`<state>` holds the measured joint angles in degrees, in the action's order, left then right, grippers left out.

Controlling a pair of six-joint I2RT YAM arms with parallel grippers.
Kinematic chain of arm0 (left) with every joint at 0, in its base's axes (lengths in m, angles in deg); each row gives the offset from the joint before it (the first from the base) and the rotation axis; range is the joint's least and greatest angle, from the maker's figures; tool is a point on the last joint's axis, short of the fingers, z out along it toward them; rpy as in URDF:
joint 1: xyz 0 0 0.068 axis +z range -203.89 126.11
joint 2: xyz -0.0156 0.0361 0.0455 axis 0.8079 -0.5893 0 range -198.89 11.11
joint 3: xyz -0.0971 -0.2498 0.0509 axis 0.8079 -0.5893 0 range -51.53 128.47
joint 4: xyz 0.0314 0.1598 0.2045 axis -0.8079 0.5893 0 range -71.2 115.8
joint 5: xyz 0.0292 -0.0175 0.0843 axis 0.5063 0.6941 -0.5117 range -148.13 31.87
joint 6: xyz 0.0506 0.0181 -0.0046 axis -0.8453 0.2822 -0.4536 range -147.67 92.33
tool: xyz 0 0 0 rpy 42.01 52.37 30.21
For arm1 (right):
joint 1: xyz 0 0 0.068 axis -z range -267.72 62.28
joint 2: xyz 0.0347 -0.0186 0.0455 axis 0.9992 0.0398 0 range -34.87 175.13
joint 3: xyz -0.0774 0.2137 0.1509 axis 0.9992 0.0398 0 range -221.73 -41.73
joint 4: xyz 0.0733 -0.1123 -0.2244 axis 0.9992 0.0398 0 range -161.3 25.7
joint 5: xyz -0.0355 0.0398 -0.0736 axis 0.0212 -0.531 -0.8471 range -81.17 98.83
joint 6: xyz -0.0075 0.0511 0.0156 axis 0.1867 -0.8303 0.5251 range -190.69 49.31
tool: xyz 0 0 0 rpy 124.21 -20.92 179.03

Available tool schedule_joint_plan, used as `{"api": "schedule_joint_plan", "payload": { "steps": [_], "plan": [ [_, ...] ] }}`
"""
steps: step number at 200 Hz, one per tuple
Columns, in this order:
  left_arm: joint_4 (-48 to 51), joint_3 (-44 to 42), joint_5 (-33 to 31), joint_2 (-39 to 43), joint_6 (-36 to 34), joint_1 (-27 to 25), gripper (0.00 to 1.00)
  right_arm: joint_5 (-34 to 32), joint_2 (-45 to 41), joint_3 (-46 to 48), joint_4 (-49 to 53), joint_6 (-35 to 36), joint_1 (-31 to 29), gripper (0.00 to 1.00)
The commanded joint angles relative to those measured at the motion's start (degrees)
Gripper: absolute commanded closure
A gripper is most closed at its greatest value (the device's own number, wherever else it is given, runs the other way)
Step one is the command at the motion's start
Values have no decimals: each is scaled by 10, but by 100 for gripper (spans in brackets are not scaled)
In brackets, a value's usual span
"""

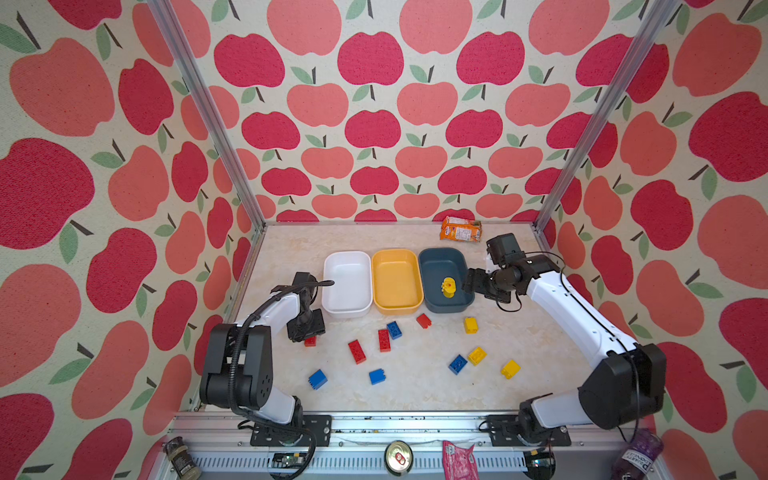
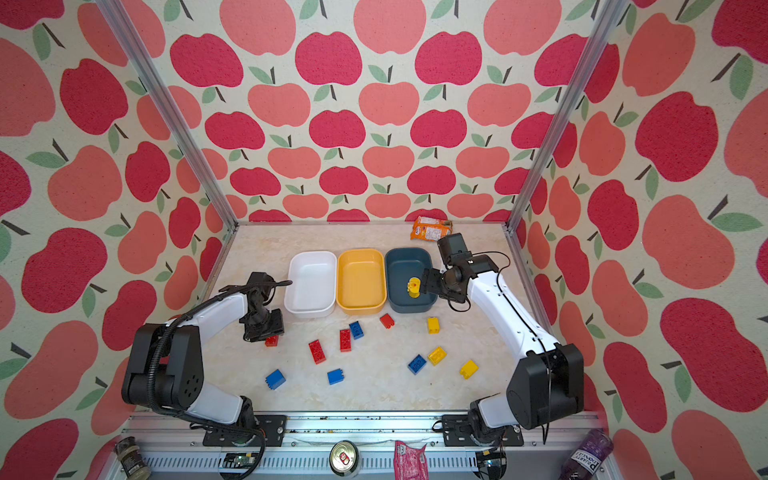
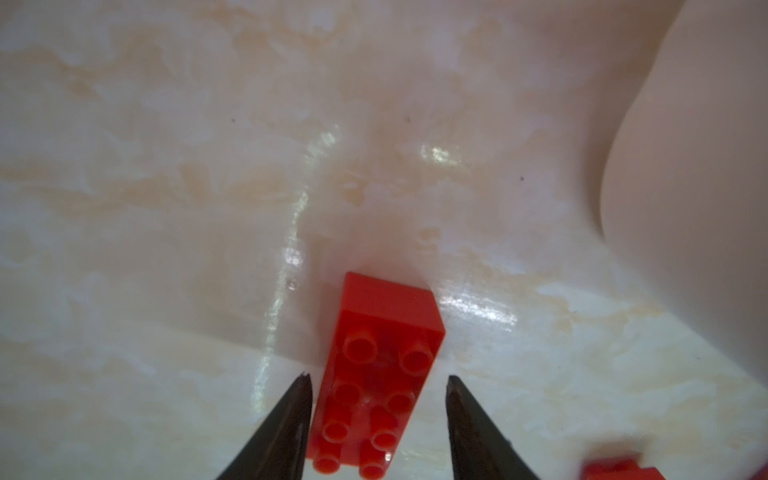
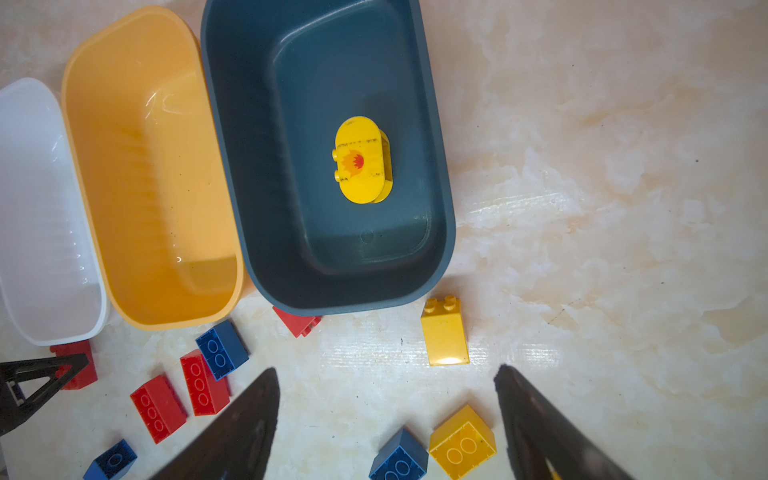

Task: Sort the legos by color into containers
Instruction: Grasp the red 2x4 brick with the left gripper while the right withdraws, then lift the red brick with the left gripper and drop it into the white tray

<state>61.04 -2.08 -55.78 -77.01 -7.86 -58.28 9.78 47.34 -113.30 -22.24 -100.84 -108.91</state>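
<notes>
My left gripper (image 3: pixel 379 377) stands open low over the table, its fingers either side of a red brick (image 3: pixel 382 374); a gap shows on one side. In both top views it hangs by the front-left corner of the white tub (image 1: pixel 347 254). The yellow tub (image 1: pixel 397 253) is empty. The blue-grey tub (image 1: pixel 440 250) holds a rounded yellow piece (image 1: pixel 448 286). My right gripper (image 1: pixel 471 282) hovers open and empty at that tub's right rim. Several red, blue and yellow legos, among them a red brick (image 1: pixel 356 351), a blue brick (image 1: pixel 457 364) and a yellow brick (image 1: pixel 471 324), lie loose in front of the tubs.
An orange snack packet (image 1: pixel 461 228) lies at the back right, behind the blue-grey tub. Apple-patterned walls close in three sides. A can (image 1: pixel 398 457), a pink wrapper (image 1: pixel 457 459) and bottles sit beyond the front rail.
</notes>
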Motion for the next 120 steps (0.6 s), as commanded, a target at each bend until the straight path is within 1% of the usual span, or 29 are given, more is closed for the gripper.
{"api": "schedule_joint_plan", "payload": {
  "steps": [1, 63, 102, 120],
  "plan": [
    [-1, 2, 1, -12, -7, 2, 51, 6, -7, 13, -2, -13, 4, 16],
    [6, -7, 3, 2, -3, 2, 69, 16, -1, 17, -12, -17, 5, 13],
    [16, -15, 2, 36, 3, 2, 81, 26, -6, 33, -26, -26, 5, 9],
    [20, -21, 4, 61, 7, 2, 84, 32, -15, 45, -34, -30, 5, 6]
  ]
}}
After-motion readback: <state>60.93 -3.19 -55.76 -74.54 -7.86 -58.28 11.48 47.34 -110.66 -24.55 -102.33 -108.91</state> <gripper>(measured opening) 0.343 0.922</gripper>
